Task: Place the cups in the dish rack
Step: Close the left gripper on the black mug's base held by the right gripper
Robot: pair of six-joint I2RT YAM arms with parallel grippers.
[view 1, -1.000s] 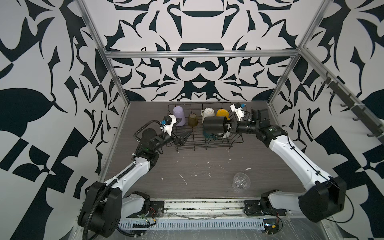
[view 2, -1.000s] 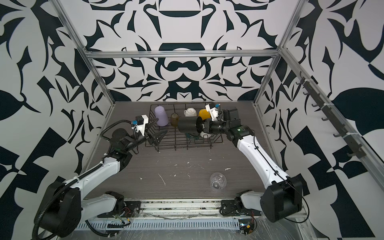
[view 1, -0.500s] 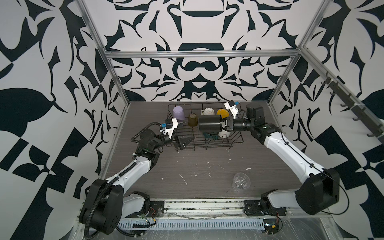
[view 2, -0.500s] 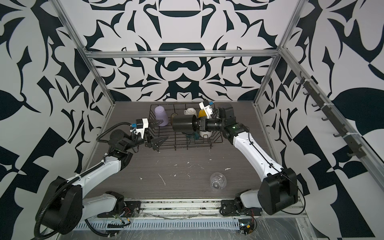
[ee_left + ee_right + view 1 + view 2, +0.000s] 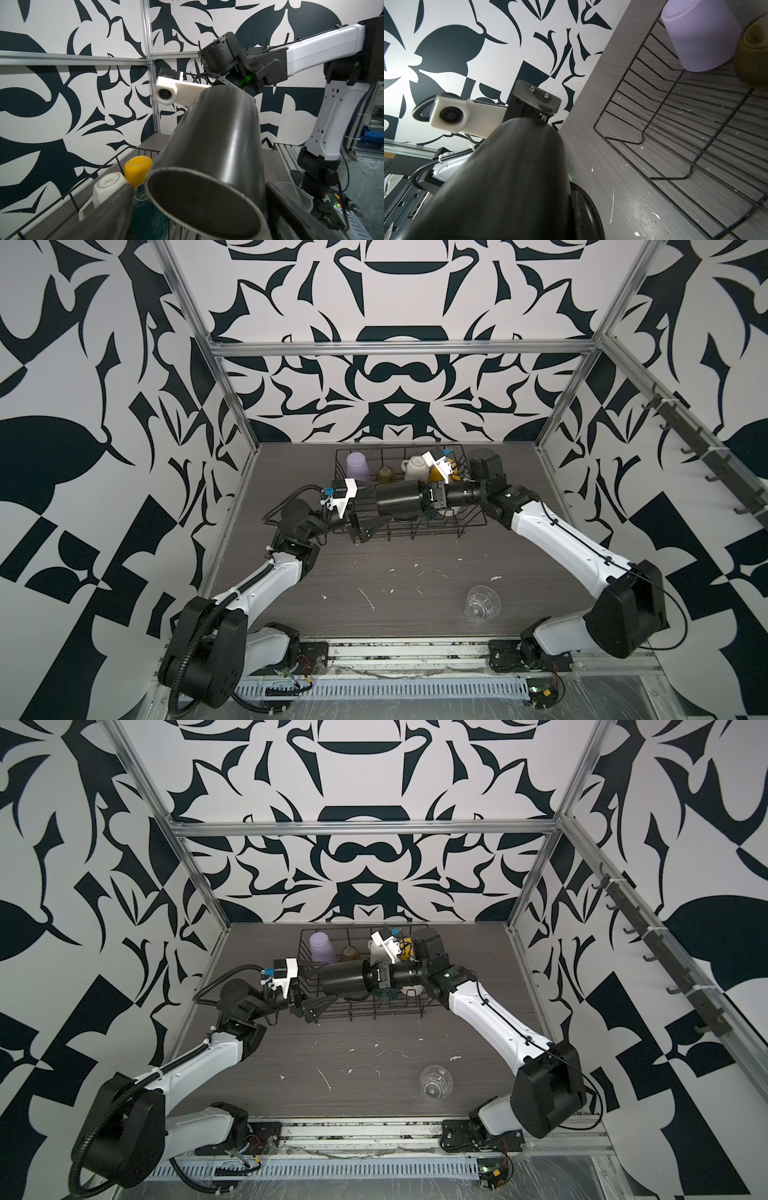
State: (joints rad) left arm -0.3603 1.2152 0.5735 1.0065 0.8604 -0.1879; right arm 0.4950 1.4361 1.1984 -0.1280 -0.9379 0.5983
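R gripper (image 5: pixel 433 501) clamped narrow on black mug (image 5: pixel 398 499), held over dish rack (image 5: pixel 440 527). Mug long axis horiz, mouth pointing at L gripper (image 5: pixel 365 510), which is spread wide, empty. In rack: lilac tumbler (image 5: pixel 358 466) inverted, amber glass (image 5: pixel 386 475), white mug (image 5: pixel 415 467), yellow mug (image 5: pixel 138 169). Clear glass (image 5: pixel 482 608) on table (image 5: pixel 291 472), outside rack.

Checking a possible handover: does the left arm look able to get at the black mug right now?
Probably yes. The left tool is open, with the black mug mouth-first between its fingers. The right tool holds it sideways above the dish rack, with nothing in between.
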